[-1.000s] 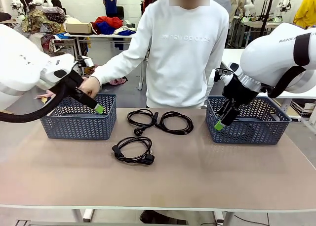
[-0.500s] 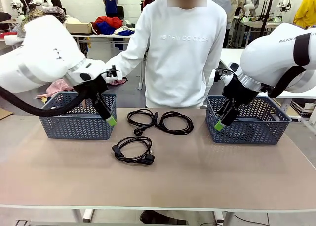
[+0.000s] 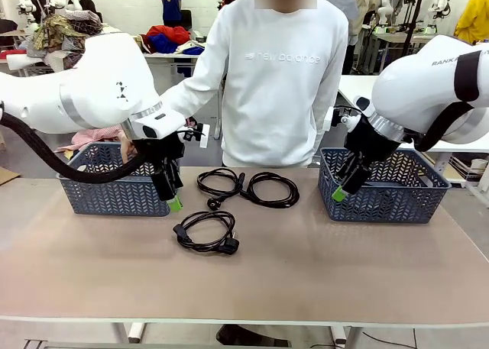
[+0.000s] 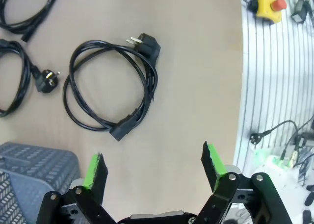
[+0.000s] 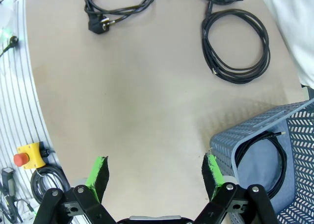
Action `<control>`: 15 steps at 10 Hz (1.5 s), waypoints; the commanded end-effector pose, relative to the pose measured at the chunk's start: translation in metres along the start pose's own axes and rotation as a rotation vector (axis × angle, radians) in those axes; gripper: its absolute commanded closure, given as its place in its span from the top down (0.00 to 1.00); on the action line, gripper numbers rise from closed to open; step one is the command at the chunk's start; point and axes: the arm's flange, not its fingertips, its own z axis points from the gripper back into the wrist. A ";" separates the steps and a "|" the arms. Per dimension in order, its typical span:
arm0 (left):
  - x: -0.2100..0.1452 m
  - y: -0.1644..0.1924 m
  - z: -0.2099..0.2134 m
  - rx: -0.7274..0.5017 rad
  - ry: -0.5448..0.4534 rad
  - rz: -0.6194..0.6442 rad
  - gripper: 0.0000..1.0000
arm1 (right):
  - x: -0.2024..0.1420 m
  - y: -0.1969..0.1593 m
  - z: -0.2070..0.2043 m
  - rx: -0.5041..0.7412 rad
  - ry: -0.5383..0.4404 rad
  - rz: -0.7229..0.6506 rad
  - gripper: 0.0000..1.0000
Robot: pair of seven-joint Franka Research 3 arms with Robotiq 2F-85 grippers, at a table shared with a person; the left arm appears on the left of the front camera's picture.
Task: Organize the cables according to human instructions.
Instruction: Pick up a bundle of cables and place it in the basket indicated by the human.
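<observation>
Hovering over the table (image 3: 306,273), our left gripper (image 3: 174,204) is spread wide and holds nothing, close beside the left basket (image 3: 107,196); 1 coiled cable (image 4: 148,44) lies just ahead of its fingers, a 2nd cable (image 3: 238,182) and 3rd cable (image 3: 273,205) farther off; our right gripper (image 3: 338,194) is likewise released and empty; a 4th cable (image 5: 255,137) lies inside the right basket (image 5: 255,121) just beside it.

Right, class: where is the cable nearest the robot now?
Front view: the cable lies on the table left of centre, a little right of the left gripper and the left basket.
</observation>
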 end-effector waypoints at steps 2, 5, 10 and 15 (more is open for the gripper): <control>-0.001 0.001 0.002 -0.002 -0.015 0.022 1.00 | 0.000 0.000 0.001 -0.006 0.003 -0.012 1.00; -0.001 0.001 0.002 -0.002 -0.015 0.022 1.00 | 0.000 0.000 0.001 -0.006 0.003 -0.012 1.00; 0.008 0.004 -0.035 -0.042 0.050 -0.094 1.00 | 0.000 0.000 0.001 -0.006 0.003 -0.012 1.00; 0.027 -0.003 -0.093 -0.048 0.161 -0.177 1.00 | 0.000 0.000 0.001 -0.006 0.003 -0.012 1.00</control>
